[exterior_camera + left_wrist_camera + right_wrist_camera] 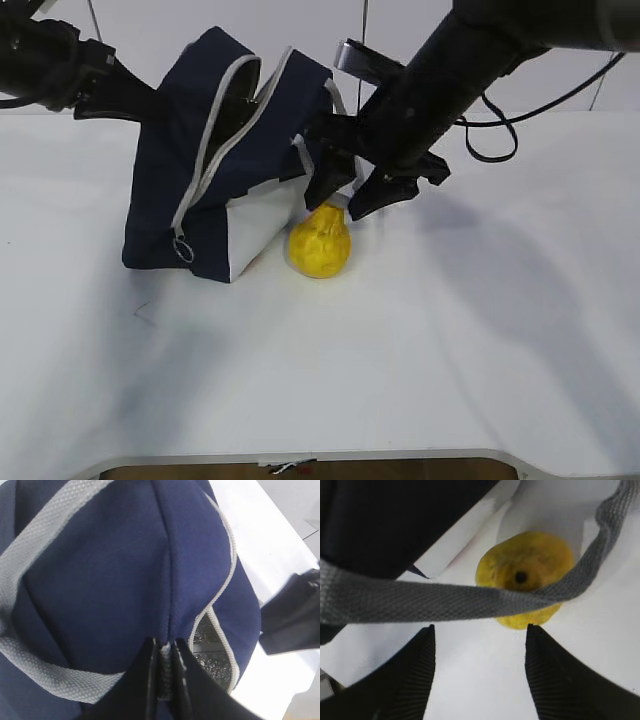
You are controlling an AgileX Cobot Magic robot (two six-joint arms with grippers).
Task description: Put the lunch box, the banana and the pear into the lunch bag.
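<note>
The bag [215, 160] sits on the table [450, 340], tilted, its zipper undone and the mouth gaping toward 12 o'clock in the exterior view. Silvery lining [212, 647] shows inside the slot; no contents can be made out.

The pear [320, 240] stands upright on the table, long axis vertical, neck up, close to the bag's white corner panel [255, 225] at the panel's 3 o'clock side.

The left gripper [165, 672] is closed, pinching a fold of bag fabric at the rear.

The right gripper [342, 200] hovers just above the pear's neck, jaws spread, gripping nothing. A grey handle [470, 597] crosses between its camera and the pear.
</note>
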